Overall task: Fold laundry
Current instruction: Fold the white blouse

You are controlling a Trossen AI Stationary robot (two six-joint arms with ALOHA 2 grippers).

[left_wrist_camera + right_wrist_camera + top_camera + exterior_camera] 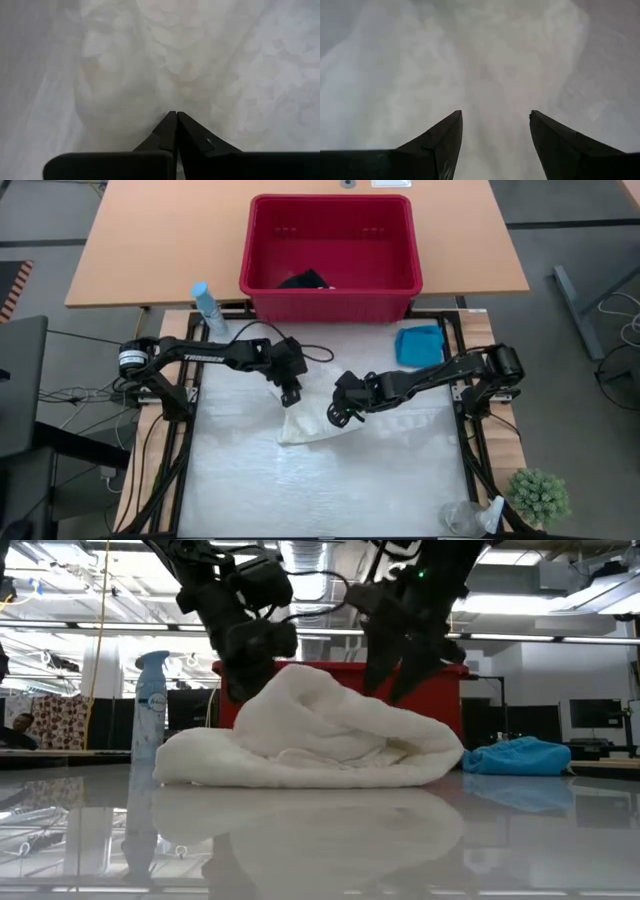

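The cream-white lacy cloth [313, 427] lies bunched in a low heap [310, 735] on the table's middle. My left gripper [290, 396] is shut and points down over the heap's left far part [175, 60]. My right gripper [340, 414] is open above the heap's right side [485, 60], its fingers apart over the cloth and touching nothing. The turquoise garment [420, 345] lies crumpled near the table's far right corner [517, 755]. The dark garment [305, 280] lies inside the red basket [330, 300]. My left gripper [176, 115] has its shut fingertips right at the cloth's top surface, pointing down from above. No cloth shows between the fingers. I cannot tell whether the tips touch the cloth.
The red basket stands on the wooden table beyond the far edge. A blue spray bottle [207, 308] stands at the far left corner [150, 705]. A small green plant [540, 495] and a clear plastic object [470, 518] sit by the near right corner. White table surface [300, 490] lies before the heap.
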